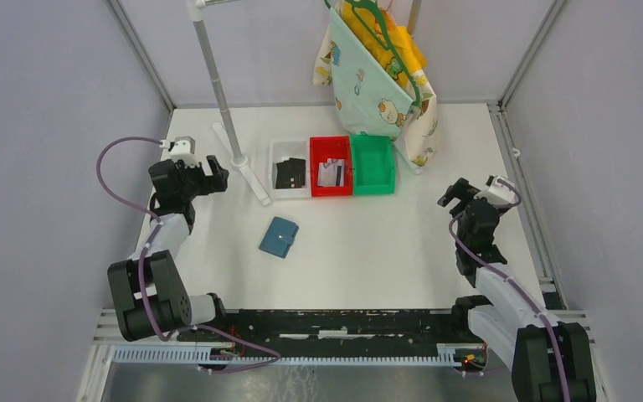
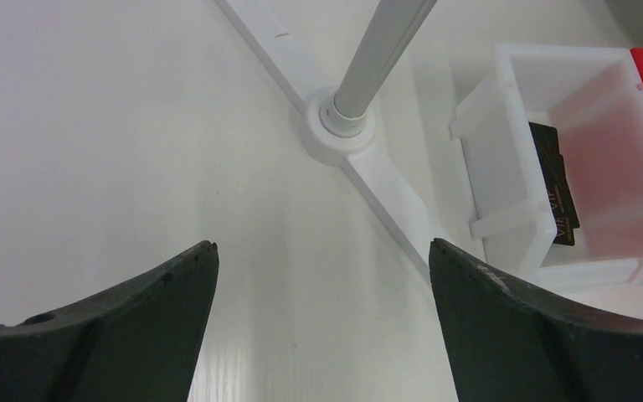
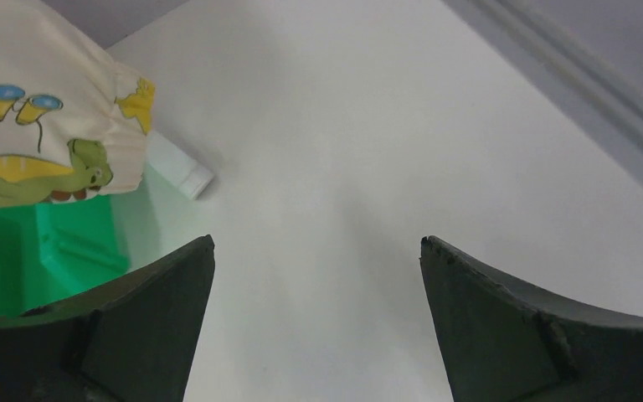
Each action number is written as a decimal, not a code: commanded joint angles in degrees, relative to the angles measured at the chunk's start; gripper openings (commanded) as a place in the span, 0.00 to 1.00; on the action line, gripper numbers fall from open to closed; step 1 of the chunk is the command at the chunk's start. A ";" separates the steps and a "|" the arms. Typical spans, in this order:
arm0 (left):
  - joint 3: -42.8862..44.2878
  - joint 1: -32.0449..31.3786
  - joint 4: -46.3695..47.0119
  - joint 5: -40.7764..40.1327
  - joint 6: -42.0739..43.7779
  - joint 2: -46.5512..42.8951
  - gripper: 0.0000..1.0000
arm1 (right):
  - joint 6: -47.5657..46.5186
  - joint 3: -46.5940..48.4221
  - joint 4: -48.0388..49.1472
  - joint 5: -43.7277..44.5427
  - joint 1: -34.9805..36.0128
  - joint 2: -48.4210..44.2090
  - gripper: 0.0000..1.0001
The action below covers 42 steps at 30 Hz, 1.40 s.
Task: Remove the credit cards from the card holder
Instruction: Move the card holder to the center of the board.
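The teal-blue card holder (image 1: 279, 237) lies folded shut on the white table, left of centre, so its inside is hidden. Pale credit cards (image 1: 331, 173), one with a dark stripe, rest in the red bin (image 1: 316, 189). My left gripper (image 1: 215, 172) hovers open to the upper left of the holder, beside the stand's base; in its wrist view the left gripper (image 2: 322, 247) has only bare table between its fingers. My right gripper (image 1: 456, 194) is open at the far right; the right gripper (image 3: 316, 243) is likewise empty over bare table.
A white bin (image 1: 280, 149) with black flat pieces (image 2: 557, 197), the red bin and a green bin (image 1: 373, 164) stand in a row at the back. A white stand (image 1: 239, 159) with a grey pole rises left of them. A patterned cloth bag (image 1: 377, 84) hangs behind.
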 commanded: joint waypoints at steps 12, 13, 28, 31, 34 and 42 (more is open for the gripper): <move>12.27 4.22 -29.23 9.07 10.64 -0.97 1.00 | 15.00 11.06 -28.34 -4.76 28.20 0.44 0.98; 12.57 4.22 -29.79 9.14 10.51 -1.06 1.00 | 15.55 11.93 -29.35 -4.57 30.51 1.79 0.98; 17.36 4.22 -44.89 9.44 15.38 -2.14 1.00 | 14.45 45.49 -29.82 -3.07 61.91 41.60 0.98; 18.14 4.30 -47.09 10.07 15.96 -2.65 1.00 | 11.14 53.85 -29.98 -3.27 63.76 48.69 0.98; 18.65 4.24 -48.20 10.62 15.97 -3.19 1.00 | 8.79 62.08 -32.44 -3.71 63.90 54.71 0.98; 20.73 4.30 -50.30 9.38 15.02 -3.16 1.00 | 5.53 80.16 -43.02 2.55 64.00 69.35 0.98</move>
